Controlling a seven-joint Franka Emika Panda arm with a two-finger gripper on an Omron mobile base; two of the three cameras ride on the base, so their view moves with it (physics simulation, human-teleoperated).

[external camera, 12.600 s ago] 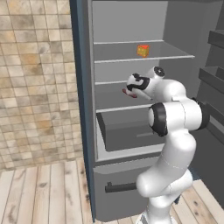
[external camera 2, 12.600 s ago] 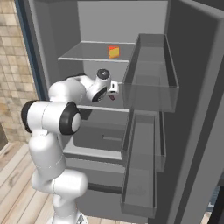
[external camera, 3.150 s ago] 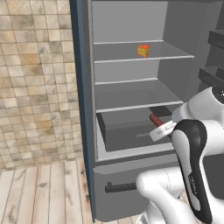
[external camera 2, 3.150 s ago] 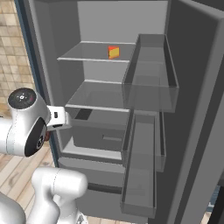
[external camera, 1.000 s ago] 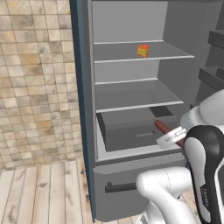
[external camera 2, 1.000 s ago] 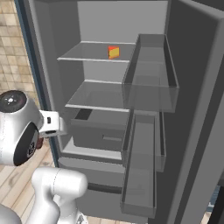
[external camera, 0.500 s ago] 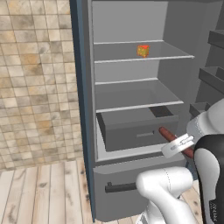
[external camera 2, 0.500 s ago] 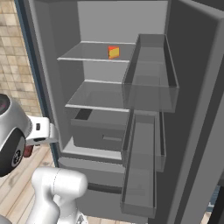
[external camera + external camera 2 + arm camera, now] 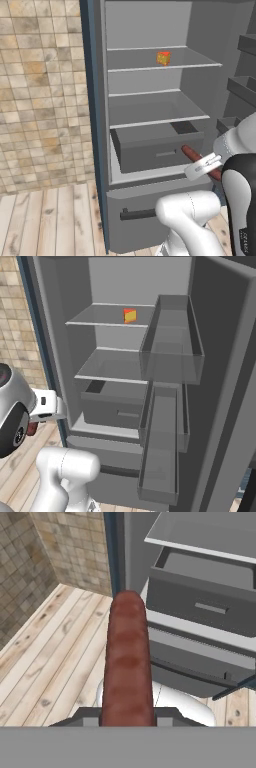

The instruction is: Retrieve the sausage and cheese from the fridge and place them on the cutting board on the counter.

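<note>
Gripping the sausage (image 9: 127,662) between its two fingers, the gripper (image 9: 127,719) was seen clamped around the middle of it, with the sausage sticking out on both sides, across the line of the hand. In the hand view its long axis ran bottom to top, the rounded upper end pointed toward the fridge (image 9: 200,607) edge and the wooden floor (image 9: 55,657) below. So the thing was held crosswise, not end-on.

From the left base view the sausage (image 9: 192,154) was seen as a red-brown rod slanting up and to the left across the white hand, its upper end aimed at the pulled-out drawer (image 9: 157,145) but clear of it, just in front of the fridge's lower opening. In the right base view only a small dark red bit (image 9: 32,429) was visible, under the hand, beside the fridge's left edge.

The cheese (image 9: 163,58) was left on the upper shelf (image 9: 190,62), near the front edge, well apart from the gripper; it was also picked out in the right base view (image 9: 129,315). The door (image 9: 220,381) was swung wide open, with its grey bins (image 9: 170,356) facing the shelves. A tiled wall (image 9: 45,95) was seen left of the fridge.
</note>
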